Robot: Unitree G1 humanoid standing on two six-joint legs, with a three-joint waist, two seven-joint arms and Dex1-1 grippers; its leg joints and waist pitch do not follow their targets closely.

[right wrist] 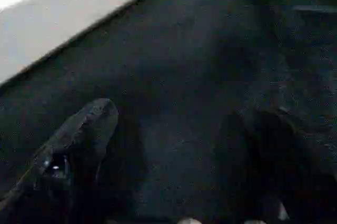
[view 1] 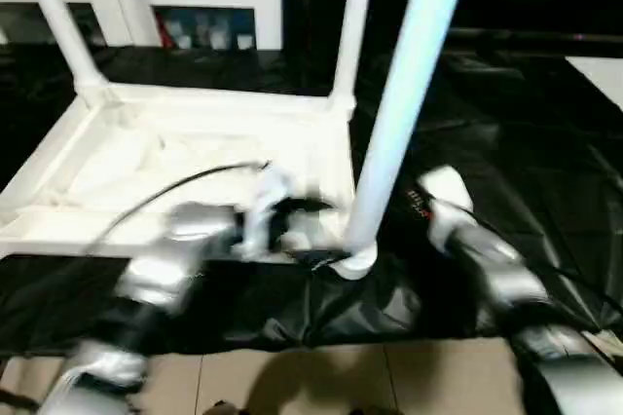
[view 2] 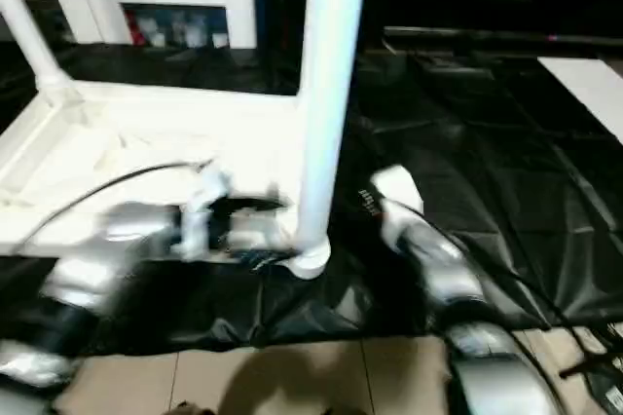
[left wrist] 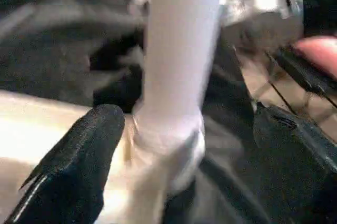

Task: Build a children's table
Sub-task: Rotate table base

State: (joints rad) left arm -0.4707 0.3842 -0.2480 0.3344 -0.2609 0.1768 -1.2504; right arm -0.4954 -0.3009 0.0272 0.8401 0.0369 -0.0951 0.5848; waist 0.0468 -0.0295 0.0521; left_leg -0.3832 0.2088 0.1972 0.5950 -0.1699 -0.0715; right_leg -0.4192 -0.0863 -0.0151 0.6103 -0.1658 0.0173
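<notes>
The children's table [view 1: 185, 157] lies upside down on the black-sheeted work table [view 1: 526, 123], with 3 legs standing up from its corner sockets. My left gripper [left wrist: 184, 145] is spread wide, 1 finger on each side of the base of the nearest leg [view 1: 399, 113], not clamped on it. My right gripper [right wrist: 179, 150], fingers apart and holding nothing, hangs over the black sheet beside that leg.

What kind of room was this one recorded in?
Probably an indoor workroom or lab set up for assembly: a work table draped in black sheeting, a tiled floor below it, and a white glass-door cabinet behind. The upside-down children's table lies on the sheeting.
</notes>
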